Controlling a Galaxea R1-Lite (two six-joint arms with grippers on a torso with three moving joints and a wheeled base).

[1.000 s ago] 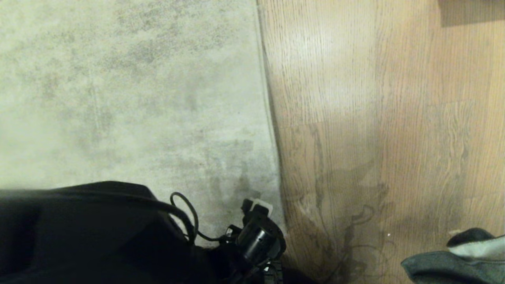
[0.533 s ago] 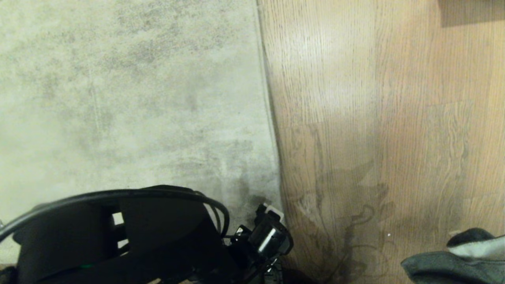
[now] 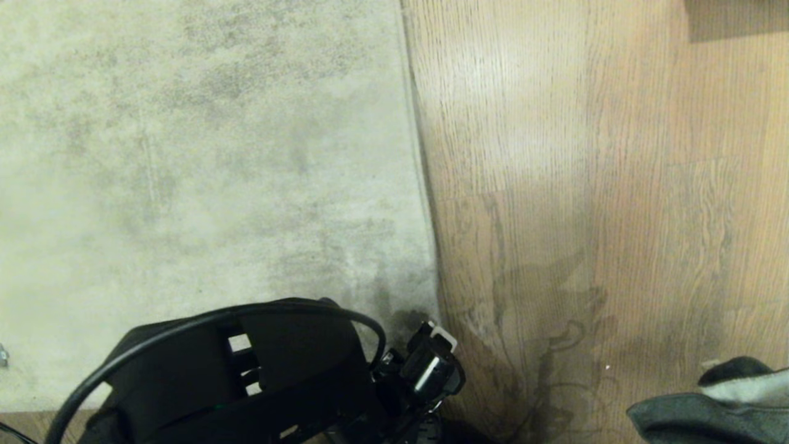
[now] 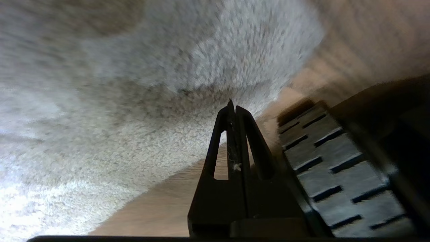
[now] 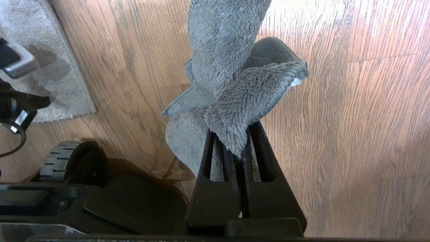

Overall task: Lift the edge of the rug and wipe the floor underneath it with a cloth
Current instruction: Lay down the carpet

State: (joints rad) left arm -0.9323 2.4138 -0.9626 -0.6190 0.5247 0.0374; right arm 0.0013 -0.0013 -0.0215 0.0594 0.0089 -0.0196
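Both grippers are closed: the left gripper [image 4: 232,105] is positioned at the rug edge [image 3: 425,203], empty; the cloth [image 5: 231,77] is clamped in the right gripper [image 5: 239,148] above the floor [image 3: 585,185].

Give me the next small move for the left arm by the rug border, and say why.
Probably open the left end effector before bringing it down to the rug edge. Its jaws are pressed together with nothing between them, poised over the pile near the rug's corner, and the rug lies flat on the floor. The right end effector already holds the cloth, ready for wiping.
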